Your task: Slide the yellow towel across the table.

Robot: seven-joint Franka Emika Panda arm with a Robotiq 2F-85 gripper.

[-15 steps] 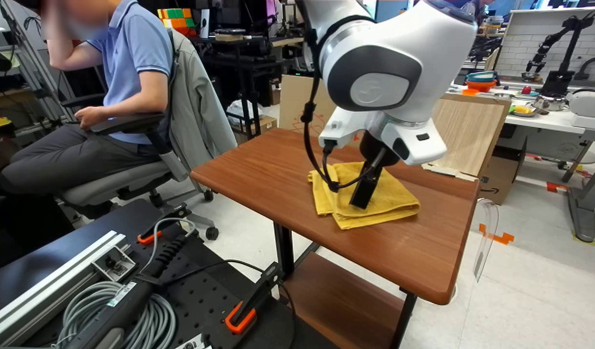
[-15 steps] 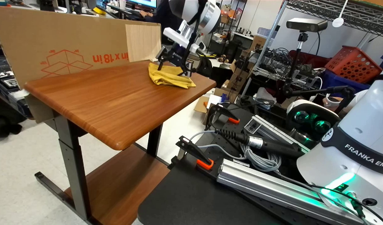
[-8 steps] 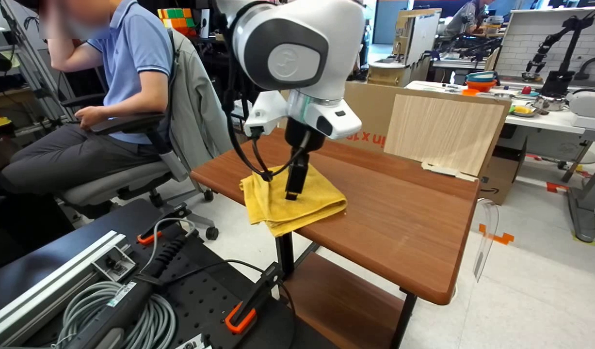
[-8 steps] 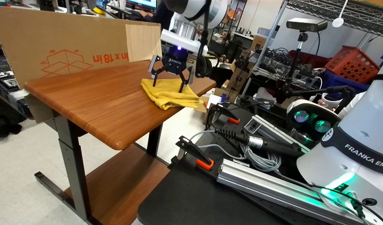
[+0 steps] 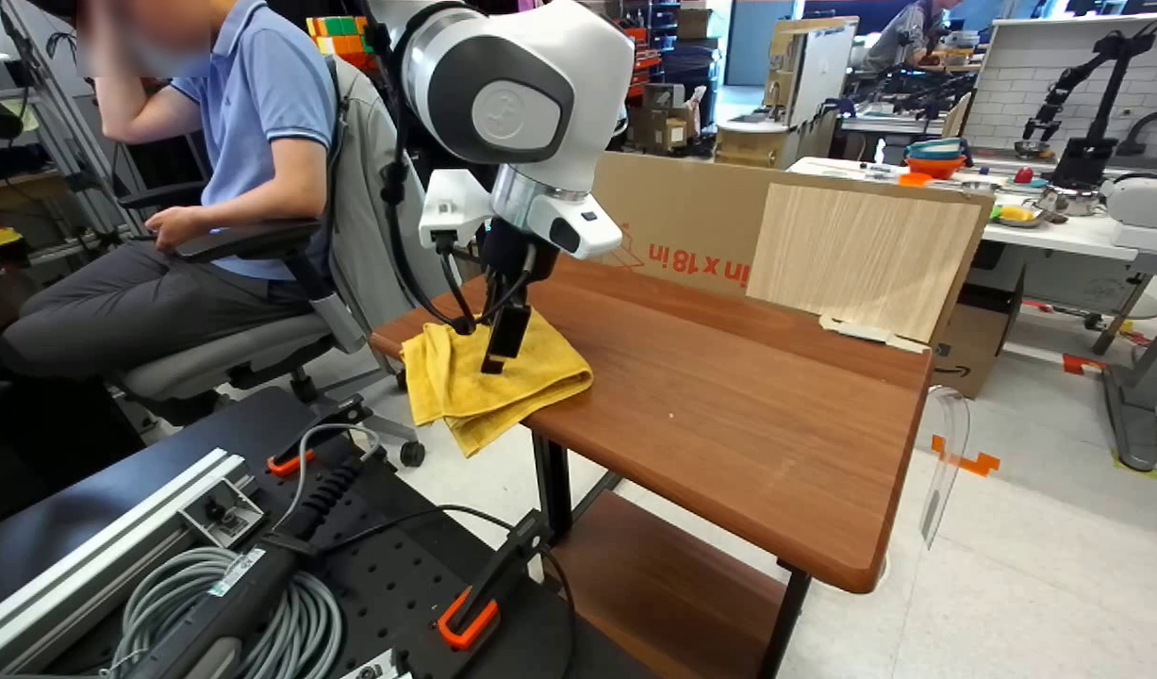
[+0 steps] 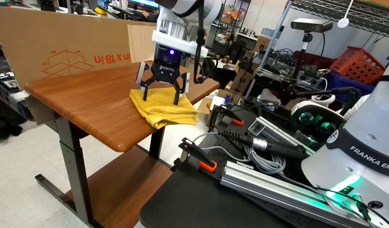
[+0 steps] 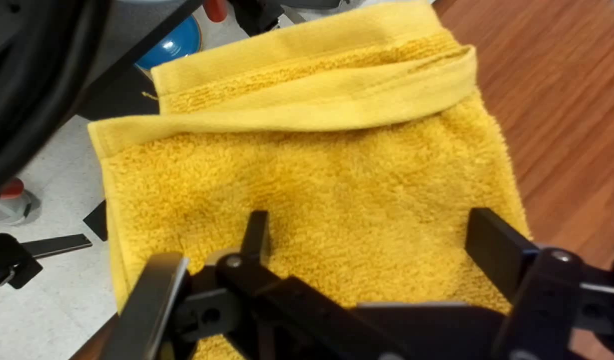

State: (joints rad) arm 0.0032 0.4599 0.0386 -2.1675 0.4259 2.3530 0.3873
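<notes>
While cardboard [image 6: 74, 44] lines one table [image 6: 96, 98] edge, the towel [image 6: 162, 107] overhangs another.

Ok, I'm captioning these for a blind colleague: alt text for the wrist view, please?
A folded yellow towel fills the middle of the picture, with the open black gripper over it at the bottom. The wooden table shows at right; pale floor shows at left.

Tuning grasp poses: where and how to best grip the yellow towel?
Probably by the overhanging folded edge of the yellow towel, coming sideways from beyond the table, jaws above and below: it juts out unsupported, while the middle lies flat under the open gripper.
</notes>
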